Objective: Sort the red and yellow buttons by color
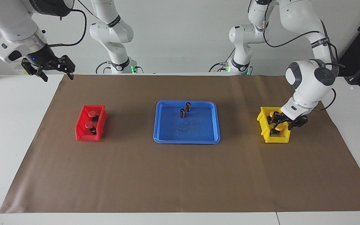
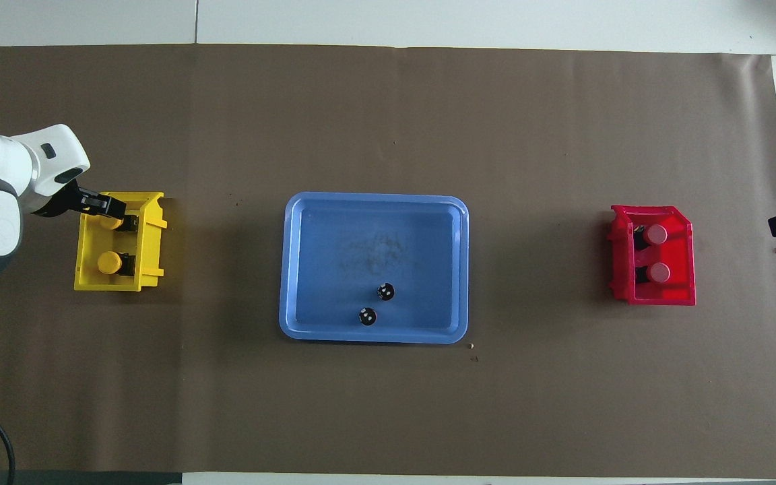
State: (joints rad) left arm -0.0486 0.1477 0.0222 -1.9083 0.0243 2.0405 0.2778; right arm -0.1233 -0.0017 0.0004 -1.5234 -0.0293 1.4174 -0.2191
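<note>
The left gripper (image 1: 280, 122) is above the yellow bin (image 1: 263, 120), which is sitting on the brown paper mat (image 1: 180, 175) toward the left arm's end of the table. Its fingers are open above a yellow button (image 2: 111, 221), the one of the two in that bin lying farther from the robots. The second yellow button (image 2: 108, 262) is resting in the same bin, nearer to the robots, apart from the gripper.

Both red buttons (image 1: 91, 114) (image 1: 89, 125) are lying in the red bin (image 1: 81, 132) toward the right arm's end of the table, one just beside the other.

The right gripper (image 1: 56, 73) is hanging in the air over the table edge at the right arm's end, near the mat's corner, its fingers spread apart and holding nothing; that arm is waiting.

Between the two bins, the blue tray (image 1: 167, 137) is holding two small dark cylinders (image 1: 188, 107) (image 1: 182, 113), standing upright near each other in the part of the tray nearer to the robots.
</note>
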